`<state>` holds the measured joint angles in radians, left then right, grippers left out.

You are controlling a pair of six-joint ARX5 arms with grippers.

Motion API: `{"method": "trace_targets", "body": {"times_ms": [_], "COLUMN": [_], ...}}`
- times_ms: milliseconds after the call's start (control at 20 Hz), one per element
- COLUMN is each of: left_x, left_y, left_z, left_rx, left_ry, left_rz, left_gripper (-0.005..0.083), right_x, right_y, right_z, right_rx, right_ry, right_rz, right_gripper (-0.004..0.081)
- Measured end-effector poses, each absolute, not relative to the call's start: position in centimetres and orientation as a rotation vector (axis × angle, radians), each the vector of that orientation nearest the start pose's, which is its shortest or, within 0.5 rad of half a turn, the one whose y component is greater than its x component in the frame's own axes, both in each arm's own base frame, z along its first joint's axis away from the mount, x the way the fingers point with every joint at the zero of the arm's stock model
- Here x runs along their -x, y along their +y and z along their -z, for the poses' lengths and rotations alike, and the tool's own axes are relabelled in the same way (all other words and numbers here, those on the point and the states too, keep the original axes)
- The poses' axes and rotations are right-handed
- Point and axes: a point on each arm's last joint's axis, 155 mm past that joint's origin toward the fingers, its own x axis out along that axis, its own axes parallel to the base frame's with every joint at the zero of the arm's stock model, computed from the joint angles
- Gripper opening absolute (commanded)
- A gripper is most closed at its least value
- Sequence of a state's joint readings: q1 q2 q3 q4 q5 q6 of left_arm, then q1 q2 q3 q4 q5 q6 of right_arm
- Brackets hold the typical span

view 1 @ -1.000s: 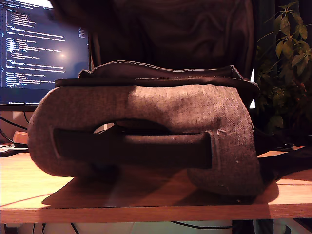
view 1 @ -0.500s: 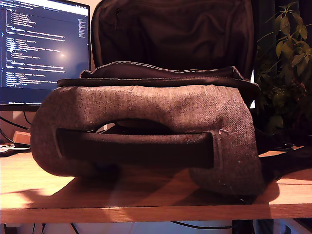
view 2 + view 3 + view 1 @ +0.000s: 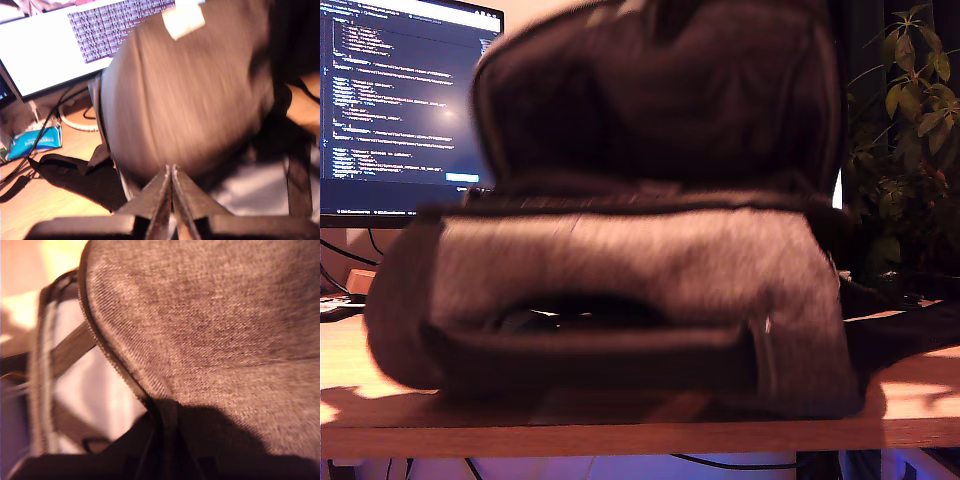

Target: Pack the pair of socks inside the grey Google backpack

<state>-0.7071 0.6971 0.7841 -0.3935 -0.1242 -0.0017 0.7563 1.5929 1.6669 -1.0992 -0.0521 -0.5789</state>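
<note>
The grey Google backpack (image 3: 620, 270) lies on the wooden table, its padded handle (image 3: 590, 355) facing the exterior camera and its black-lined flap (image 3: 660, 100) raised behind, all blurred by motion. My first gripper (image 3: 172, 170) is shut, its tips pinched on the rim of the grey flap (image 3: 190, 100), which carries a pale tag (image 3: 184, 20). My second gripper (image 3: 162, 410) is shut on the piped edge of the flap (image 3: 210, 330). Neither gripper shows clearly in the exterior view. The pair of socks is out of view.
A lit monitor (image 3: 400, 100) stands behind at the exterior view's left, and a plant (image 3: 910, 120) at its right. The table's front edge (image 3: 620, 435) runs just below the bag. Cables and a blue packet (image 3: 32, 142) lie near the monitor's base.
The flap has swung up and toward the exterior camera and now looks larger. The bag's body has shifted and sagged lower, and it is blurred.
</note>
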Motion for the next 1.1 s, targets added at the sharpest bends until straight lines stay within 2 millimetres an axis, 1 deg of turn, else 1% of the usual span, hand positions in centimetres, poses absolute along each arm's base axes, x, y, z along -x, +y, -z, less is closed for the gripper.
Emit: {"method": "trace_targets", "body": {"times_ms": [150,250,300,350,400,450,500,650,800,850,950,1000,1050,1100], "left_x": [-23.7,-23.6,-23.6,-23.6,-23.6,-23.6,-23.6,-23.5,-23.5,-23.5,-23.4,-23.4,-23.4,-23.4], "left_y": [-17.2,-17.2,-17.1,-17.2,-17.2,-17.2,-17.2,-17.3,-17.3,-17.3,-17.4,-17.4,-17.4,-17.5], "left_z": [-28.2,-28.4,-28.4,-28.4,-28.3,-28.4,-28.4,-28.4,-28.4,-28.3,-28.4,-28.4,-28.3,-28.4], "left_rx": [-0.119,-0.117,-0.117,-0.117,-0.118,-0.117,-0.117,-0.116,-0.116,-0.116,-0.115,-0.115,-0.115,-0.114], "left_ry": [0.275,0.267,0.267,0.268,0.269,0.268,0.268,0.268,0.268,0.269,0.269,0.269,0.27,0.268], "left_rz": [0.578,0.578,0.578,0.579,0.579,0.579,0.58,0.589,0.589,0.59,0.596,0.596,0.596,0.598], "left_gripper": [-0.0021,-0.0021,-0.0021,-0.0021,-0.0021,-0.0021,-0.0021,-0.0021,-0.0021,-0.0021,-0.0021,-0.0021,-0.0021,-0.0021], "right_x": [-26.4,-25.5,-25.1,-24.9,-24.7,-24.5,-23.9,-22.4,-21.9,-21.9,-21.9,-21.7,-21.5,-21.4], "right_y": [28.5,28.7,28.8,29.1,29.3,29.3,29.0,28.2,28.3,28.3,28.3,28.1,27.9,27.8], "right_z": [-19.8,-18.1,-17.7,-17.7,-17.7,-17.6,-17.4,-16.8,-16.9,-17.2,-18.4,-19.3,-20.2,-21.1], "right_rx": [0.837,0.842,0.837,0.803,0.801,0.804,0.759,0.752,0.72,0.704,0.693,0.675,0.666,0.657], "right_ry": [0.832,0.871,0.885,0.903,0.902,0.91,0.962,1.041,1.063,1.063,1.036,1.023,0.999,0.968], "right_rz": [-1.069,-1.082,-1.083,-1.066,-1.068,-1.073,-1.046,-1.053,-1.062,-1.054,-1.054,-1.046,-1.047,-1.049], "right_gripper": [-0.0011,-0.0006,0.0045,0.0175,0.0324,0.0448,0.0512,0.052,0.052,0.0519,0.0514,0.0495,0.0431,0.0311]}}
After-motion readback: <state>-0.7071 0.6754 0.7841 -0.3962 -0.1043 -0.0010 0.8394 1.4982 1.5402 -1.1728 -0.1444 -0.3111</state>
